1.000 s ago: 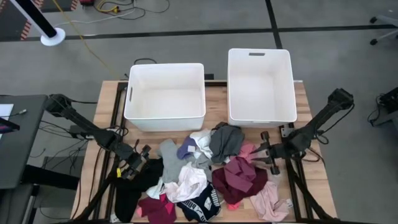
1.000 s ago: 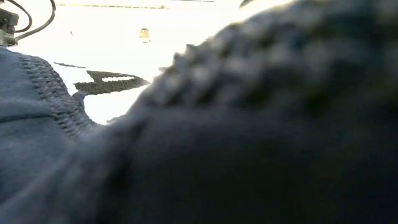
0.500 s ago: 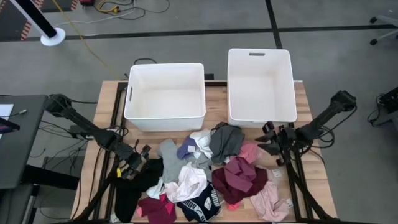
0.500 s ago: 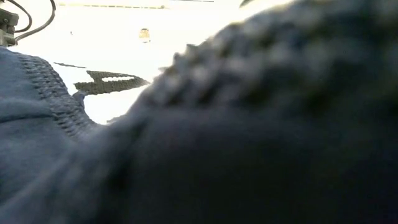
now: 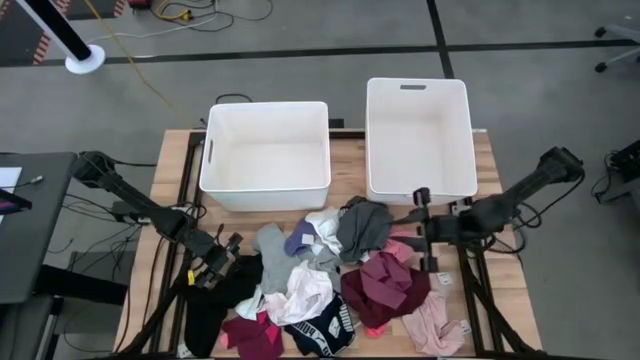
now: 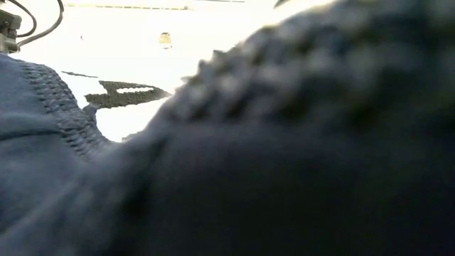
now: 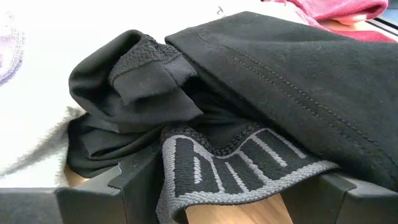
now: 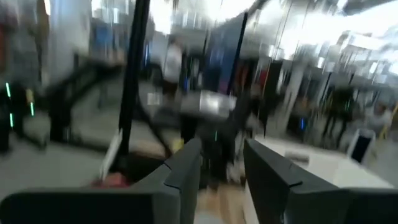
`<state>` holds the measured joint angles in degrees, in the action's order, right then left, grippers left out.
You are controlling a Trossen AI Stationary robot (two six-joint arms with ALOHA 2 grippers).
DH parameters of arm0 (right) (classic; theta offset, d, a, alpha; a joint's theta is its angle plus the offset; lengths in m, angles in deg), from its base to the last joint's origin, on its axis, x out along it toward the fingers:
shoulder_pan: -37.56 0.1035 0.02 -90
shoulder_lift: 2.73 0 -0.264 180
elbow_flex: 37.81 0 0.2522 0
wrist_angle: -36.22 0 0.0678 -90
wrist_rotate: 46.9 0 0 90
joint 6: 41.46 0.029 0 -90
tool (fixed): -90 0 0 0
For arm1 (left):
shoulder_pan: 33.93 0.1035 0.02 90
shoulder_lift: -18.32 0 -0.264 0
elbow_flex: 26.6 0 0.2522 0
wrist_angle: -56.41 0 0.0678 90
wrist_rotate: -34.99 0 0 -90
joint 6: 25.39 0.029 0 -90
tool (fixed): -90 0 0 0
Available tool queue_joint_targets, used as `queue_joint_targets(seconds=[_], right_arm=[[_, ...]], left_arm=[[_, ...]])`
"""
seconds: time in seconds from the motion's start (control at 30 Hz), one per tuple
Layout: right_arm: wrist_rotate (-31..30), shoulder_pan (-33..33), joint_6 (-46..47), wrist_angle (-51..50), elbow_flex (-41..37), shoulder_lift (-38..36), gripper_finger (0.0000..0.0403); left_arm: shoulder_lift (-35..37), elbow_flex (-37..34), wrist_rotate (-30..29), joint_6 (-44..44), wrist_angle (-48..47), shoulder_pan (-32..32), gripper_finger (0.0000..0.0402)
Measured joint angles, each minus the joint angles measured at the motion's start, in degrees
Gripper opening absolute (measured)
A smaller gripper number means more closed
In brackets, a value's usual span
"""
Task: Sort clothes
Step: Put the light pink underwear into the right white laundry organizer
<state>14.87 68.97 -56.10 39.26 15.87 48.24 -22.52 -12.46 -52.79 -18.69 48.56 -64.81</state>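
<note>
The clothes (image 5: pixel 320 280) lie in a heap on the near half of the table. My left gripper (image 5: pixel 222 262) sits low at the heap's left edge, open, against a black garment (image 7: pixel 280 74) whose grey lettered waistband (image 7: pixel 236 168) lies between its fingers. My right gripper (image 5: pixel 415 225) hangs raised over the heap's right edge, above a pink garment (image 5: pixel 400 243), pointing level toward the table's left. Its wrist view shows the right gripper (image 8: pixel 222 177) open with nothing between the fingers. In the low view dark blue cloth (image 6: pixel 213 178) covers nearly everything. My left gripper has its open fingers either side of the black garment's waistband end (image 7: pixel 186 186). The cloth lies slack on the table and rests against the inner sides of both fingers (image 7: pixel 134 186). The fingers come in slanting downward from the table's left side.
Two white bins stand at the table's far side, the left bin (image 5: pixel 210 160) and the right bin (image 5: pixel 372 140), both showing bare insides. A grey garment (image 5: pixel 362 228) and a maroon one (image 5: pixel 385 285) lie nearest my right gripper.
My right gripper has risen higher above the table and turned slightly. It has drawn slightly toward the far edge and the table's left, carrying nothing. The clothes have stayed where they were.
</note>
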Motion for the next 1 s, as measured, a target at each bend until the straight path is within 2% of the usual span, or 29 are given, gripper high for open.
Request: queue_joint_targets(seconds=[0.17, 0.3, 0.4, 0.67, 0.83, 1.0], right_arm=[[-0.3, -0.6, 5.9, -26.8, 14.1, 6.4, 0.019], [-0.3, -1.5, 9.5, -35.8, 22.9, 11.5, 0.0214], [0.4, -1.6, 9.7, -38.2, 27.9, 15.6, 0.0222], [7.3, -1.8, 10.7, -42.4, 37.0, 29.0, 0.0229], [7.4, -3.0, 11.2, -43.7, 38.7, 36.3, 0.0228], [10.8, -4.5, 11.3, -38.6, 38.7, 43.3, 0.0228]], left_arm=[[0.0, 0.0, 0.0, 0.0, 0.0, 0.0, 0.0275], [0.0, 0.0, 0.0, 0.0, 0.0, 0.0, 0.0275], [0.0, 0.0, 0.0, 0.0, 0.0, 0.0, 0.0275], [0.0, 0.0, 0.0, 0.0, 0.0, 0.0, 0.0275], [0.0, 0.0, 0.0, 0.0, 0.0, 0.0, 0.0275], [0.0, 0.0, 0.0, 0.0, 0.0, 0.0, 0.0275]])
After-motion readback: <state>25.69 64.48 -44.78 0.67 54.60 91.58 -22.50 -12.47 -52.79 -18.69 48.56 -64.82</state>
